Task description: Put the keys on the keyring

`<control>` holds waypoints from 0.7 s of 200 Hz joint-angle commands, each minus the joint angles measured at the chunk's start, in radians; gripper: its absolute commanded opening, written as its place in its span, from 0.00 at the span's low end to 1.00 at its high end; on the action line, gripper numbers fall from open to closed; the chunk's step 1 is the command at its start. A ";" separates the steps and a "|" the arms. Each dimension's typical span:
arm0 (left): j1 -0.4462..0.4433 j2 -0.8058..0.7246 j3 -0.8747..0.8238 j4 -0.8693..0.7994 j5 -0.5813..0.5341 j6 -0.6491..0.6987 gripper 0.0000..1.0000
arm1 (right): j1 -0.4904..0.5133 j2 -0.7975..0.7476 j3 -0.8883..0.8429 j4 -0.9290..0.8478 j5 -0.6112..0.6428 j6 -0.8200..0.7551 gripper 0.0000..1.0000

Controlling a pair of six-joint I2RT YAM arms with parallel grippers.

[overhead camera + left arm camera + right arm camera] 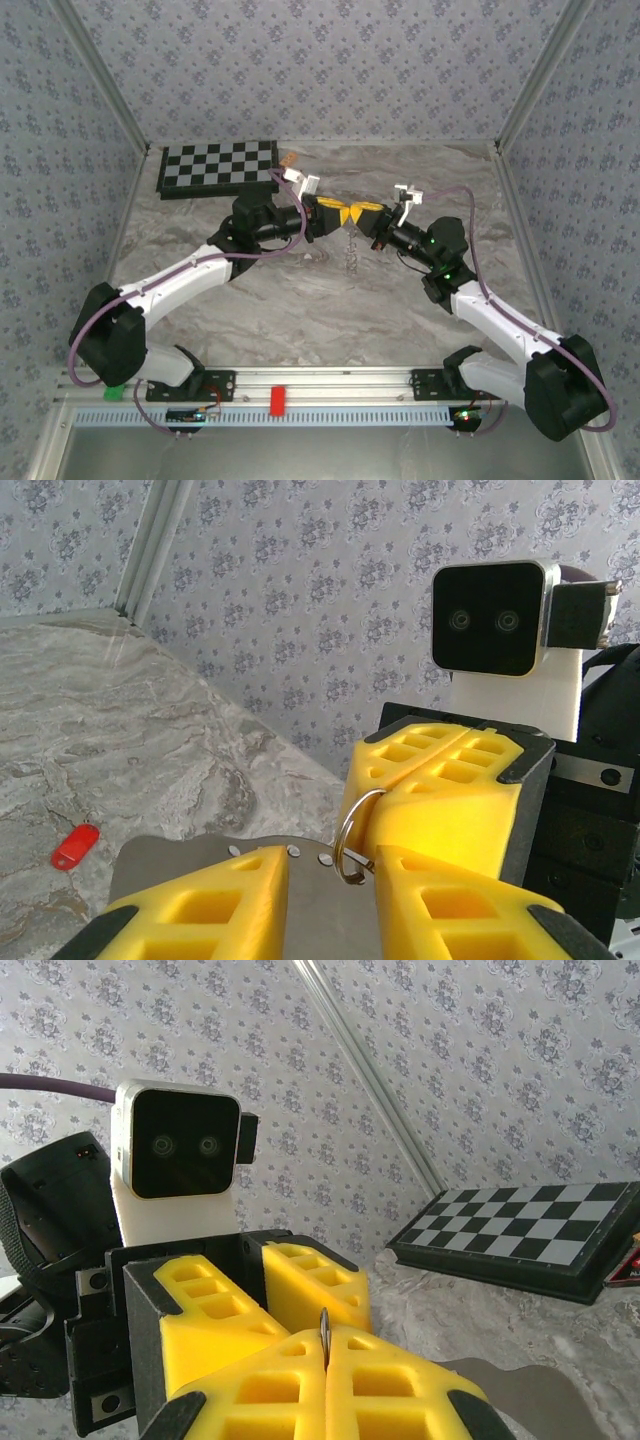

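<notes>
Left wrist view: the keyring (352, 832) is clamped by the right gripper (372, 798); the left gripper (332, 875) is held apart, key (75, 847) seen on table (100, 730).

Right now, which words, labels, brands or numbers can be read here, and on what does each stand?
None can be read.
Chessboard: plain squares, no letters or numbers.
Key: red head shows no lettering.
Camera: no brand visible.
Red item beside the chessboard: cropped, too small to read.
</notes>
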 commanded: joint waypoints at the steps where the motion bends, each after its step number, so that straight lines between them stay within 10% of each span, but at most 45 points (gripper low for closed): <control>1: -0.005 -0.014 0.039 0.048 0.010 0.001 0.26 | 0.000 0.006 0.040 0.053 -0.023 0.018 0.00; 140: 0.014 -0.074 0.000 0.057 -0.068 -0.001 0.27 | 0.012 0.024 0.040 0.053 -0.014 0.013 0.00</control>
